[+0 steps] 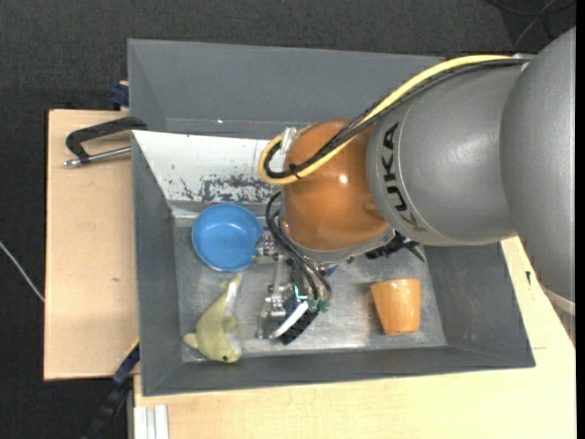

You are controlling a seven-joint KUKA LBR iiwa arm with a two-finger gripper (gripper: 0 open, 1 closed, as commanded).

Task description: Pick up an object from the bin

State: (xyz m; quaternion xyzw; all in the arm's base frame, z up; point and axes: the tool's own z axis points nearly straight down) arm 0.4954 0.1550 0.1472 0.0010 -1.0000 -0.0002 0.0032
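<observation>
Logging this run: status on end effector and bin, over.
End effector low in bin, near middle. Pale yellow toy beside it, blue bowl close. Orange cup apart.

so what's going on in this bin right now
A robot arm reaches into the grey bin from the right, with its gripper low over the bin floor near the middle. The gripper is between a pale yellow fish-shaped toy at the front left and an orange cup on the right. A blue bowl sits just behind it to the left. Whether it has hold of anything cannot be told.
</observation>
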